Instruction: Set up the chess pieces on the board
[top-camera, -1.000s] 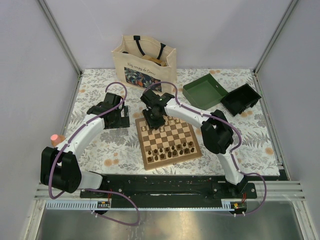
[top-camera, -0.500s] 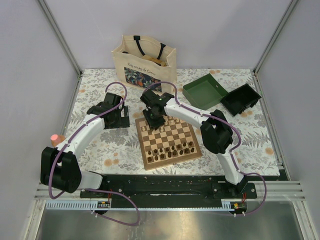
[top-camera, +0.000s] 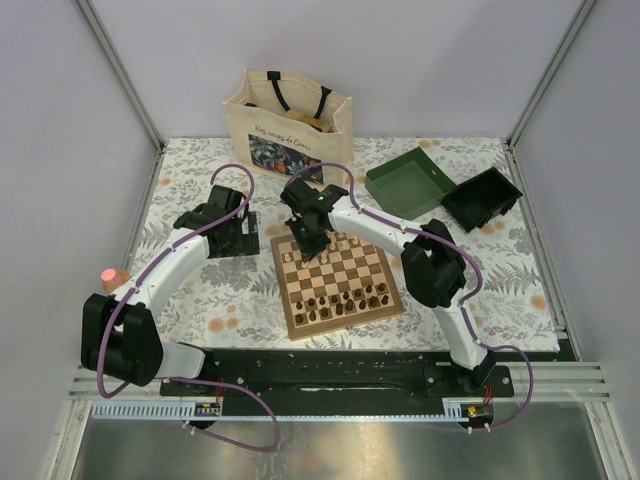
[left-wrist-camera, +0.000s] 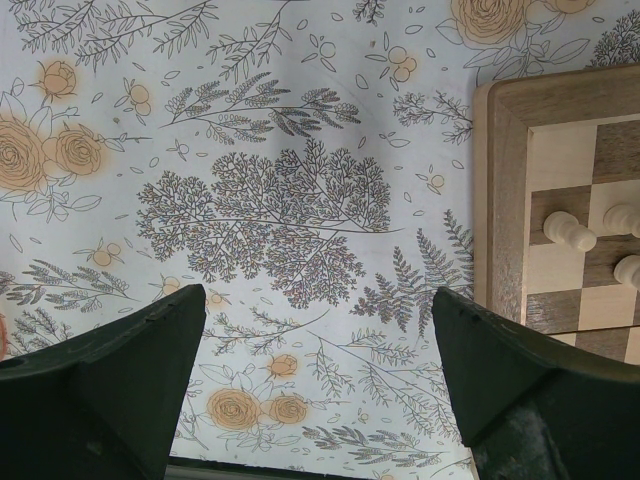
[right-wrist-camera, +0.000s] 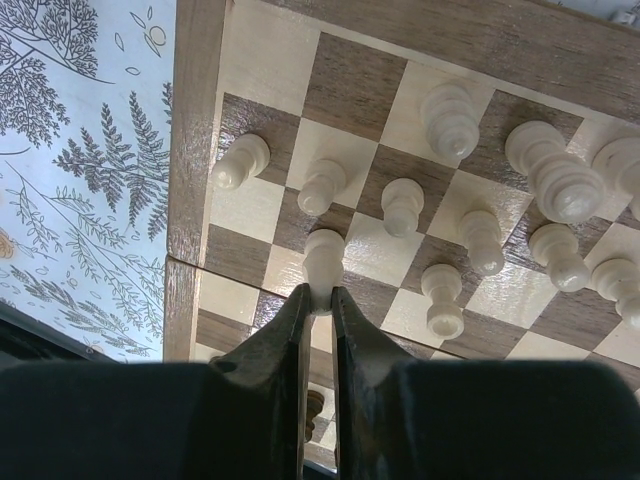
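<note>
Over the far-left corner of the board (right-wrist-camera: 190, 150), my right gripper (right-wrist-camera: 318, 296) is pinched fully shut on a pale pawn (right-wrist-camera: 323, 252). The fingers clamp its head and the base pokes out past the tips. I can't tell whether its foot rests on the square or is just clear of it. Gripping high seems sensible to me, because it leaves the base free to set down. The slim closed jaws also fit between neighbours without knocking them.

The other pale pieces (right-wrist-camera: 403, 205) stand upright at this far end in a ragged double row, some off-centre on their squares. I judge the pawn I hold is being shifted to its proper square. The dark pieces (top-camera: 345, 297) are lined up along the near end, so I'd say the setup is well along.

My left gripper (left-wrist-camera: 318, 293) hangs spread wide and holds nothing. It sits over bare cloth just beside the board's left border, parked out of the right arm's way.

The table wears a white cloth (left-wrist-camera: 270, 200) printed with grey ferns and orange flowers. Its busy pattern would hide a stray piece. Behind the board stands a tote bag (top-camera: 288, 125), and to the right lie a green box (top-camera: 405, 183) and a black box (top-camera: 482, 197). Plain pale walls with metal corner posts close off the cell.
</note>
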